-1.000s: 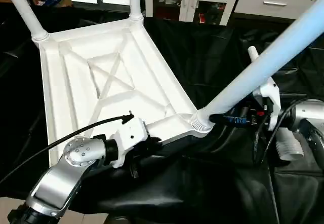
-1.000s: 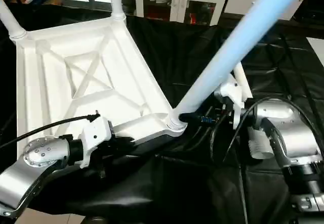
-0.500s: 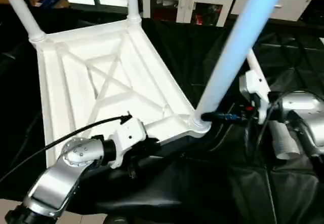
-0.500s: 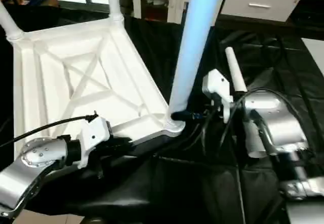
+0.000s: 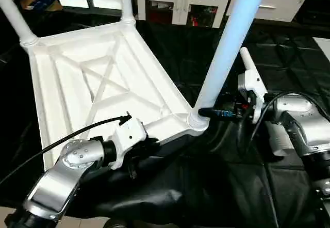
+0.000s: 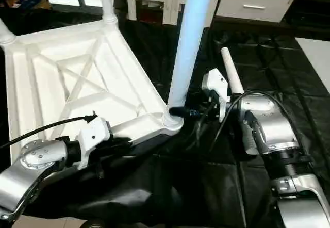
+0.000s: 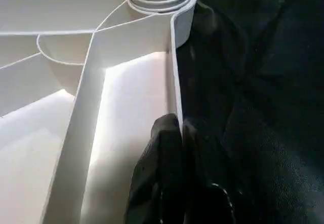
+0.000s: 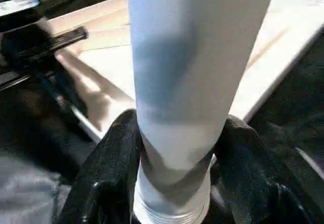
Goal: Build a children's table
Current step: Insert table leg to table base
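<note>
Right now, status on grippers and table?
Left gripper pinching white plastic tabletop rim. Right gripper gripping white tube leg at corner socket. No obstruction.

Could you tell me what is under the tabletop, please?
The tabletop lies ribs-up on a black cloth, which shows all round its rim. Whatever lies directly beneath the tabletop is covered and cannot be seen.

The right gripper's fingers (image 5: 206, 112) clasp a leg (image 5: 227, 52) standing in the upturned tabletop's (image 5: 98, 88) corner socket.

Large work table draped in wrinkled black cloth (image 5: 216, 197); upside-down white plastic rectangular tabletop (image 5: 77, 88) lies directly on it, left of the cloth's bare part.
</note>
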Robot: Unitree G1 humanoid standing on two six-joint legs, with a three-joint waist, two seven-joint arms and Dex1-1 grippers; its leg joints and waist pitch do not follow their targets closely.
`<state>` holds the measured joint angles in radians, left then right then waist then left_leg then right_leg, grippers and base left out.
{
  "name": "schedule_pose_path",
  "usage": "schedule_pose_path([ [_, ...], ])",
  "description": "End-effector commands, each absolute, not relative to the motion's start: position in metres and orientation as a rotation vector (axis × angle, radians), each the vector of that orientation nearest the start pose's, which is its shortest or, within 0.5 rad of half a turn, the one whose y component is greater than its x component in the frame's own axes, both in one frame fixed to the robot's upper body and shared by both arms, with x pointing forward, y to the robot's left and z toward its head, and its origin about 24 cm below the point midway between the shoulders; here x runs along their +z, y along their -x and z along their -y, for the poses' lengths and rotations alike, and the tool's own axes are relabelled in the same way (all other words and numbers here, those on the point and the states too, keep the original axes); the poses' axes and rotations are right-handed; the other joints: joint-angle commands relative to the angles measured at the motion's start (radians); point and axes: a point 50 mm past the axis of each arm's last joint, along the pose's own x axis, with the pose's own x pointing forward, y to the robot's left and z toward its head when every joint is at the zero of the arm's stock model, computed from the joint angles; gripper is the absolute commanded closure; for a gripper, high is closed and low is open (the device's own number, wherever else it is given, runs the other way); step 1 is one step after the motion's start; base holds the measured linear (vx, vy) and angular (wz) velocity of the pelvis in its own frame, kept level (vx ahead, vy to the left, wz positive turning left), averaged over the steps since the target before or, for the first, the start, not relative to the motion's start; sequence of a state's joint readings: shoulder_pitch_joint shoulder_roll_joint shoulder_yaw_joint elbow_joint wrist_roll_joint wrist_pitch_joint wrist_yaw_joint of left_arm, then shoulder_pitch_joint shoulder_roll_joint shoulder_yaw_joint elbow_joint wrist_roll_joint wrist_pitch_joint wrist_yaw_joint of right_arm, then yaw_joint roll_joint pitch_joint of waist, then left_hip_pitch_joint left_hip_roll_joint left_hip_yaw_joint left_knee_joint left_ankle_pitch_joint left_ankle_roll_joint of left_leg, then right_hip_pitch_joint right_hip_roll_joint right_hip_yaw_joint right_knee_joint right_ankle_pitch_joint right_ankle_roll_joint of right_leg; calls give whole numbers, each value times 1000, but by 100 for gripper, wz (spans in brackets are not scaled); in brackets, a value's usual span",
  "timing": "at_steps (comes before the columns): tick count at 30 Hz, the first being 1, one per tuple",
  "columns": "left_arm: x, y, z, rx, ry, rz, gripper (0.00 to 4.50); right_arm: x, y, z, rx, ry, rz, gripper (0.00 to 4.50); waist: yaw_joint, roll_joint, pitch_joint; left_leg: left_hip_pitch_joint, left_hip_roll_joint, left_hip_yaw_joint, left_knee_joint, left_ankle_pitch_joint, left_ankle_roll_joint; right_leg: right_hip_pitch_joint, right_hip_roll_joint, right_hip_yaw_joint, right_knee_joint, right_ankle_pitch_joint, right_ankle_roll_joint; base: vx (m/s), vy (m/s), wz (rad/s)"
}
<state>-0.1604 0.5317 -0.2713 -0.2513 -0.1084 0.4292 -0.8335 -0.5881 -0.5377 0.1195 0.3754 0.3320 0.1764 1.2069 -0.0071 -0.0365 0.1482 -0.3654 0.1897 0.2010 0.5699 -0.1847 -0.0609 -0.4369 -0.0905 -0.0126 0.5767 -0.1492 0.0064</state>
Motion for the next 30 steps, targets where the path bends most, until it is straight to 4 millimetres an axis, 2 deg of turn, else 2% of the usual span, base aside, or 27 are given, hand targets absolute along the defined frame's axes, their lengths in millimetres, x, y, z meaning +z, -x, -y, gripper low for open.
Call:
schedule_pose_path([
  [1,64,-224,-118,-1236,-355,-351,450,101,-329,203,987,205,-283,266,7,4,-42,6,32,-17,-79,-321,45,34,-29,21,-73,-414,-203,0,0,0],
  [2,64,-224,-118,-1235,-354,-351,450,100,-328,205,982,183,-288,266,4,1,-42,4,32,-19,-80,-336,41,35,-28,21,-74,-432,-194,0,0,0],
  [3,64,-224,-118,-1234,-354,-351,450,97,-325,206,988,162,-296,266,6,2,-42,11,33,-17,-79,-348,40,28,-29,23,-79,-440,-189,0,0,0],
  [7,64,-224,-118,-1234,-351,-351,450,92,-315,209,1024,117,-306,266,9,2,-43,10,35,-17,-80,-339,42,29,-27,23,-76,-408,-191,0,0,0],
  [12,63,-224,-118,-1233,-352,-353,450,83,-301,211,1079,191,-340,266,17,2,-45,9,36,-12,-80,-305,52,32,-25,24,-70,-330,-210,0,0,0],
  [15,63,-224,-118,-1234,-352,-353,450,78,-291,205,1124,220,-350,266,21,3,-48,11,36,-9,-77,-271,64,33,-24,25,-68,-284,-217,0,0,0],
  [18,63,-224,-118,-1237,-353,-354,450,75,-289,198,1108,197,-344,266,24,2,-51,7,34,-8,-77,-236,76,39,-23,24,-64,-247,-225,0,0,0],
  [20,63,-224,-118,-1238,-353,-355,450,74,-288,197,1097,190,-342,266,24,2,-50,6,34,-8,-78,-241,77,39,-24,24,-66,-262,-226,0,0,0],
  [24,63,-223,-118,-1240,-355,-356,450,71,-289,197,1062,171,-350,266,25,5,-48,10,36,-12,-84,-298,49,34,-25,24,-74,-352,-201,0,0,0],
  [28,62,-225,-118,-1204,-341,-375,450,68,-290,195,986,168,-353,266,23,4,-48,9,36,-13,-86,-310,35,34,-24,24,-74,-354,-187,0,0,0],
  [30,61,-226,-117,-1188,-339,-381,450,67,-290,195,954,164,-354,266,20,3,-44,7,36,-17,-91,-344,20,31,-24,24,-79,-410,-168,0,0,0],
])
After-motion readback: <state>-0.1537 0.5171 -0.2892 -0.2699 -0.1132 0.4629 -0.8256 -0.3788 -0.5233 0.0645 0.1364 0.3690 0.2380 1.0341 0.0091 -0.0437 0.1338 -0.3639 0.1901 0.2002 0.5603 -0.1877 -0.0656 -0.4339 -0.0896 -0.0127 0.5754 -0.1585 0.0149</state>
